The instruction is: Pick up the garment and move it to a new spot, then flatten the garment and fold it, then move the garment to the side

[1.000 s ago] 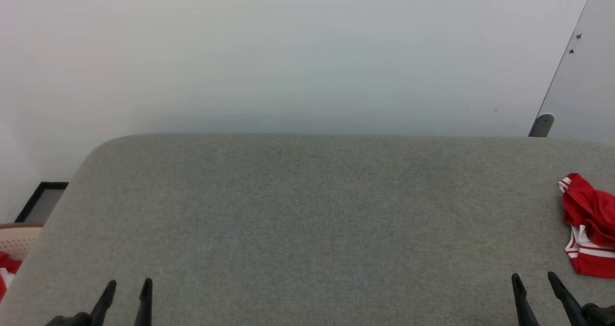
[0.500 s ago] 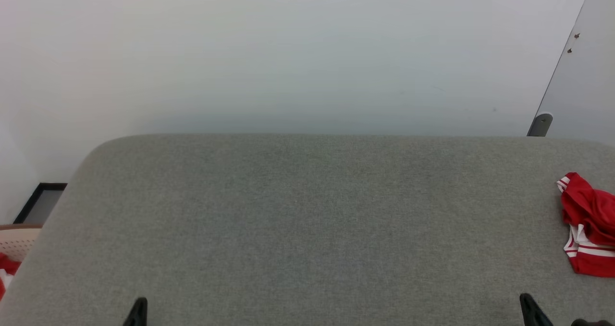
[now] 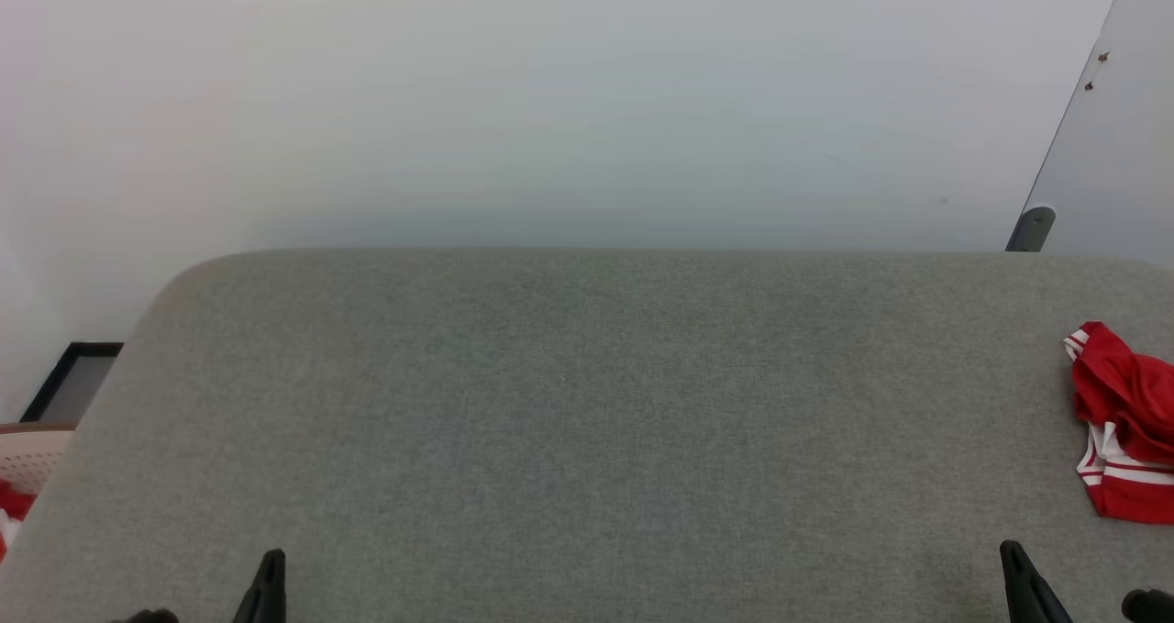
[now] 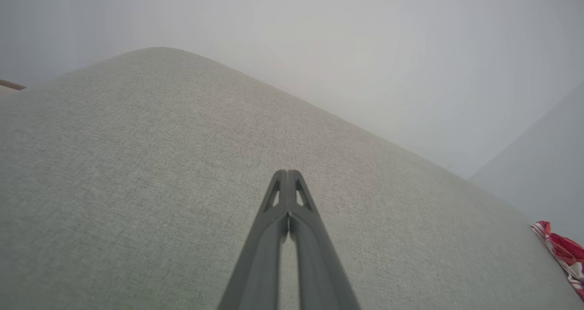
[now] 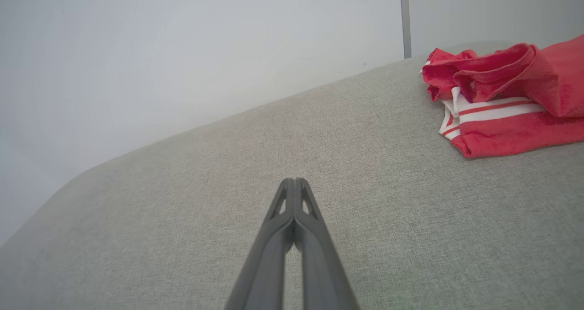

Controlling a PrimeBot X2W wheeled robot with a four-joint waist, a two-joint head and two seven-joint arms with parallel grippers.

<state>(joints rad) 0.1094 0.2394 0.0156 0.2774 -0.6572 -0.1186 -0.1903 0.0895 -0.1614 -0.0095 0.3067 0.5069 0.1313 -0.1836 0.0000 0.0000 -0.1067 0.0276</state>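
Clearly apart from the closed right claw (image 5: 294,181) lies the crumpled garment (image 5: 502,100).

Soft, even light — faint shadows, wrist views slightly hazy.

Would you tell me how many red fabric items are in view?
2: the garment at the table's right edge; a red scrap in the basket far left, mostly cut off.
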